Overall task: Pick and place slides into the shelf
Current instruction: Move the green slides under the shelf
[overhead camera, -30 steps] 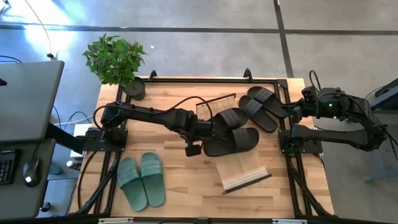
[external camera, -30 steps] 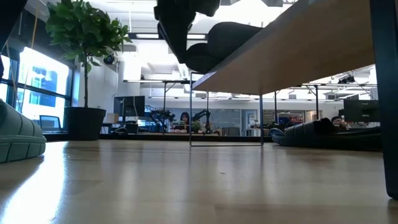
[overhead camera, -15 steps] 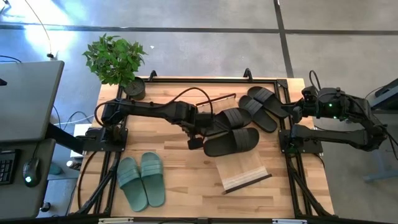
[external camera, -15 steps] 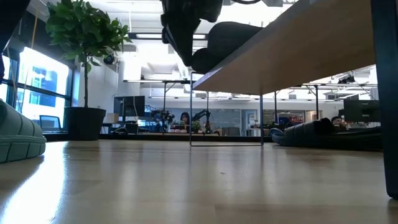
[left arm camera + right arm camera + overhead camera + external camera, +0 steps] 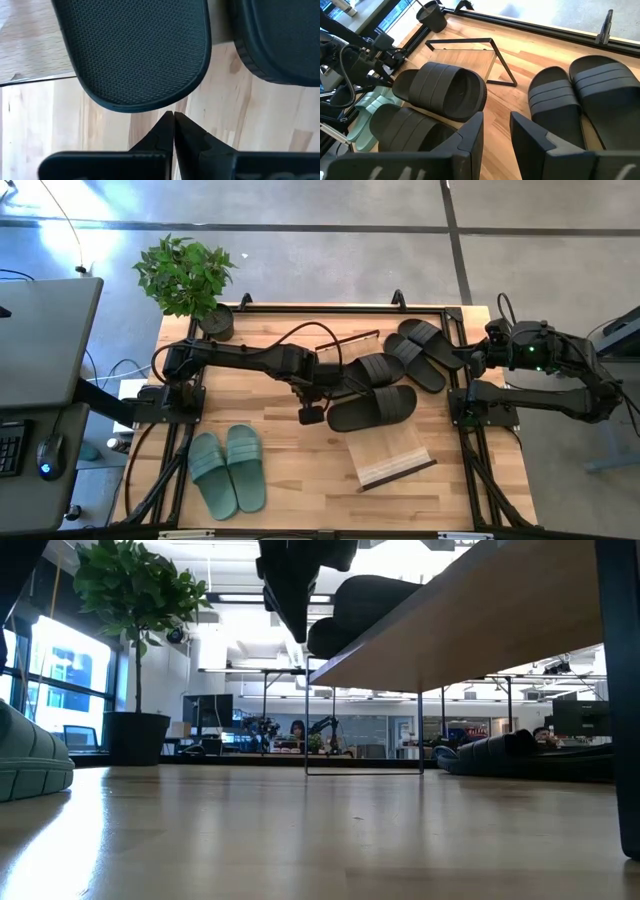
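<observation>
Two black slides lie side by side on the wood shelf (image 5: 395, 450): a far one (image 5: 368, 371) and a near one (image 5: 374, 408). My left gripper (image 5: 173, 120) is shut and points down at the far slide's left end. In the low view it (image 5: 297, 625) hangs beside that slide (image 5: 375, 595) at the plank's left edge. Another black pair (image 5: 420, 352) rests sole-down on the table at the far right. A green pair (image 5: 228, 470) lies near the front left. My right gripper (image 5: 496, 131) waits open above the table's right edge. My left gripper's shut fingertips (image 5: 170, 131) stand right at the rounded left end (image 5: 150, 106) of the far black slide, coming from above and pointing down. I cannot tell whether they touch it. The slide lies flat on the shelf's plank.
A potted plant (image 5: 185, 275) stands at the far left corner. The shelf's black metal frame (image 5: 492, 55) rises behind the far slide. Bare wood lies between the green pair and the shelf's near end (image 5: 390, 472).
My left gripper has edged a little toward the far black slide's end and turned slightly, staying shut.
</observation>
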Available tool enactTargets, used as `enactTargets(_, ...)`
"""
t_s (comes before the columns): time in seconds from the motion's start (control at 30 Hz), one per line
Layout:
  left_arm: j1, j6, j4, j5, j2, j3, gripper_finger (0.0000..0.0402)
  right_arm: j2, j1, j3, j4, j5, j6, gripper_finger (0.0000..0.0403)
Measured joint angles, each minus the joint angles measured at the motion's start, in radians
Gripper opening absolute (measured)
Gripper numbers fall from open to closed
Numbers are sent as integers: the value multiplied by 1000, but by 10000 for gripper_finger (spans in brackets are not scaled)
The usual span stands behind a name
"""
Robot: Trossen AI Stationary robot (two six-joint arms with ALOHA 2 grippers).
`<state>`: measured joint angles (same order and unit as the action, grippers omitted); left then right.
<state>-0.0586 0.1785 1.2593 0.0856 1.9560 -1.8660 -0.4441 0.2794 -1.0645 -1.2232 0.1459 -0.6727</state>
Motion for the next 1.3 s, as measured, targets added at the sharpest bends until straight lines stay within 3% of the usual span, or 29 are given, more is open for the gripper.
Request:
enactTargets(0.27,21,-72,-2,-48,0,0,2,0,0,0,0,1,0,87)
enactTargets(0.63,2,38,51,117,0,0,1,0,0,0,0,2,0,87)
enactTargets(0.9,0,27,23,112,0,0,1,0,0,0,0,2,0,87)
enactTargets(1.3,5,28,88,-5,0,0,2,0,0,0,0,1,-7,87)
